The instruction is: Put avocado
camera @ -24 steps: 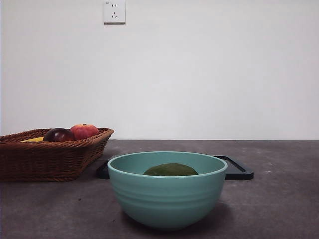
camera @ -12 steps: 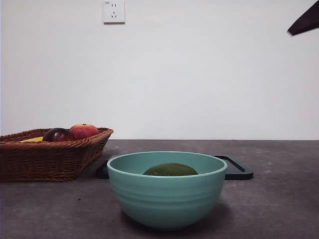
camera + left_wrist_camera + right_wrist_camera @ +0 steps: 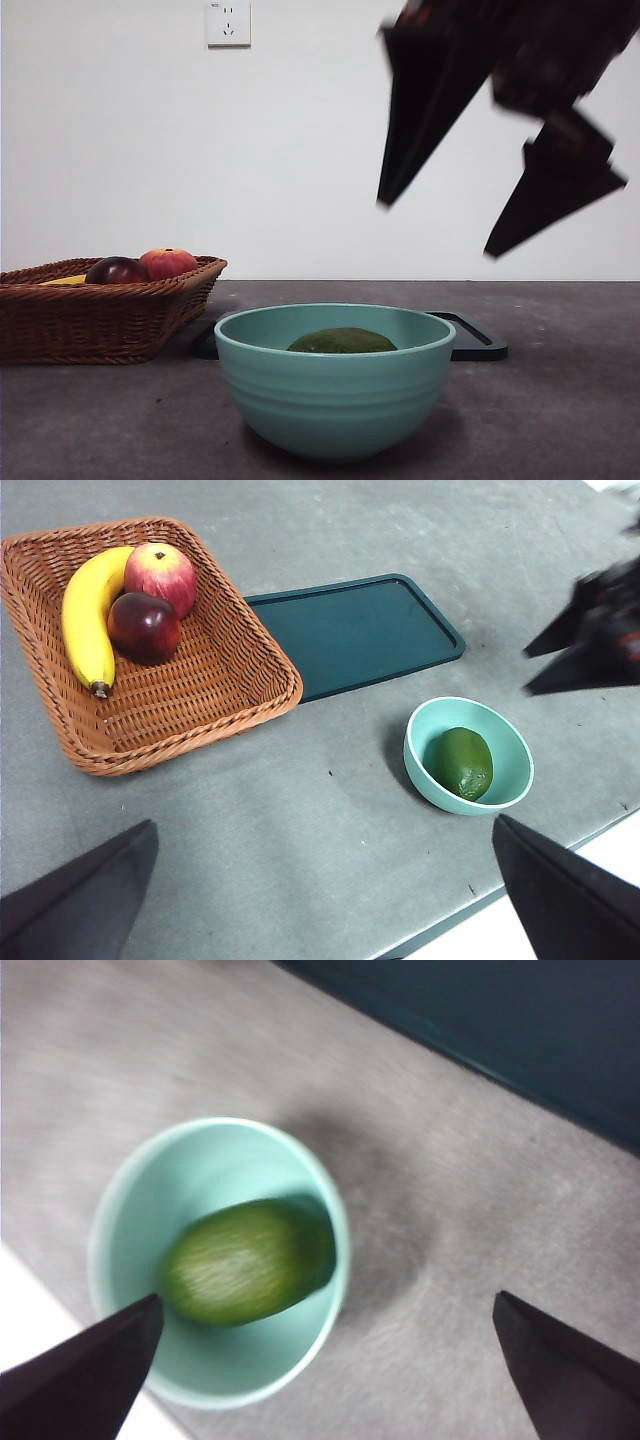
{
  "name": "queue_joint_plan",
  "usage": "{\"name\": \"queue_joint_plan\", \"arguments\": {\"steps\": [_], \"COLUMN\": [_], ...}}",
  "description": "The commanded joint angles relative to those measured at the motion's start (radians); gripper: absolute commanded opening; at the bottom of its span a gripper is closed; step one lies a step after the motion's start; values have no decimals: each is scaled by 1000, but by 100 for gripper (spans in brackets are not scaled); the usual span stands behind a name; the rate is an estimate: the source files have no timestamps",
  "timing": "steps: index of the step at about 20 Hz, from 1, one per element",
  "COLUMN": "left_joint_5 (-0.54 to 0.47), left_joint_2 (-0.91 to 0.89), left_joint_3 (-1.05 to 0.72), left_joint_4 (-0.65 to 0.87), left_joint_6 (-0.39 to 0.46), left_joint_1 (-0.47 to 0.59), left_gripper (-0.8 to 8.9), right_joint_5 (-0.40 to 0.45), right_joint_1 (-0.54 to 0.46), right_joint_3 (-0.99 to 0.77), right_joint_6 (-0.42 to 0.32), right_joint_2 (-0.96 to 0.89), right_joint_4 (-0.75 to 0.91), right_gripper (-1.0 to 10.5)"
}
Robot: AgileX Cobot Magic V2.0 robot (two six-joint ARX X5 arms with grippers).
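Observation:
The dark olive-green avocado lies inside the teal bowl near the table's front. In the front view my right gripper comes down from the upper right, open and empty, still well above the bowl and a little to its right. The right wrist view looks straight down on the avocado in the bowl, which sits off toward one of the spread jaws. My left gripper waits high over the table, open and empty, and sees the avocado from afar.
A wicker basket stands at the left with a red apple, a dark maroon fruit and a banana. A dark flat tray lies behind the bowl.
The right arm has swung down into the front view from the top right corner, from a mere tip to large and blurred. The bowl, avocado and basket have not moved.

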Motion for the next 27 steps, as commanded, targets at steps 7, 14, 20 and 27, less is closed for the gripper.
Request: {"name": "queue_joint_plan", "arguments": {"steps": [7,14,20,27], "left_joint_5": [-1,-2,-2,-2], "left_joint_2": [2,2,2,2], "left_joint_3": [9,9,9,9], "left_joint_4": [10,10,7,8], "left_joint_6": [-6,6,17,24], "left_joint_1": [-12,-12,-12,-12], "left_gripper": [560,560,560,560], "right_joint_5": [27,59,48,83], "right_joint_1": [11,26,61,61], "right_joint_3": [70,70,70,171], "right_joint_6": [0,26,60,149], "right_joint_2": [255,303,338,338], "right_joint_4": [6,20,73,54], "right_gripper": [543,298,6,6]}}
